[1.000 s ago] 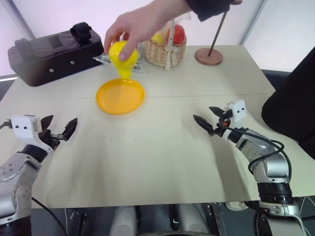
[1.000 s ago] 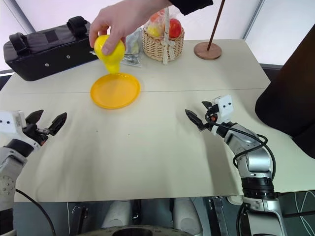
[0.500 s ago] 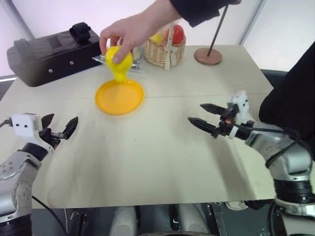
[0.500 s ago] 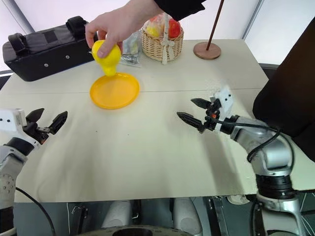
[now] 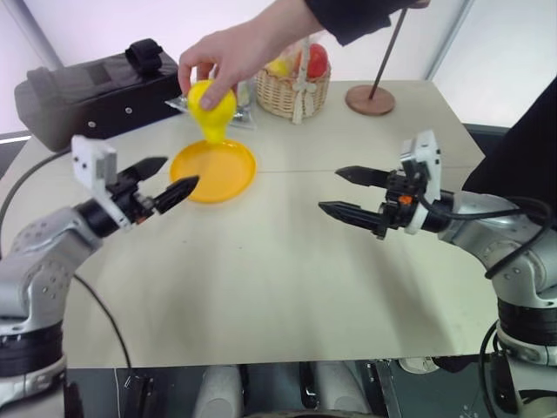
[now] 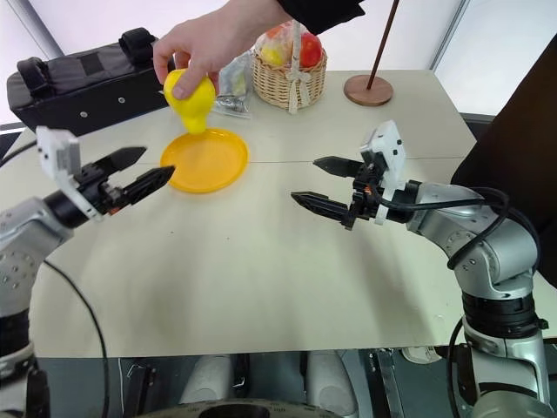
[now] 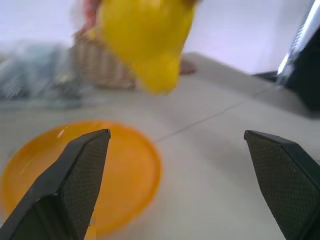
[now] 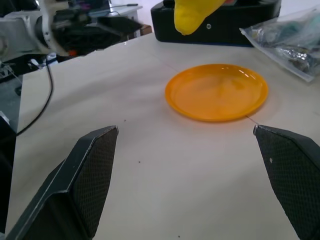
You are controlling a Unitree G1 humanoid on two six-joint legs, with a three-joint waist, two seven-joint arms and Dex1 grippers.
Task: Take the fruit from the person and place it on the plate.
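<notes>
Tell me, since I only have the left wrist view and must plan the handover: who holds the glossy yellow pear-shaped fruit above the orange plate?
Observer: A person's hand grips the glossy yellow pear-shaped fruit from above, over the round orange plastic plate.
Operator: Where is the other gripper?
Observer: The right gripper hangs open above the table, well right of the plate.
Operator: Anything behind the fruit?
Observer: A black case, beside the wicker basket.

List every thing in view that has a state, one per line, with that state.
fruit: held in the person's hand, above the plate, tapered end down
plate: on the table, nothing on it
left gripper: open, holding nothing
right gripper: open, holding nothing
basket: upright, holding fruits
</notes>
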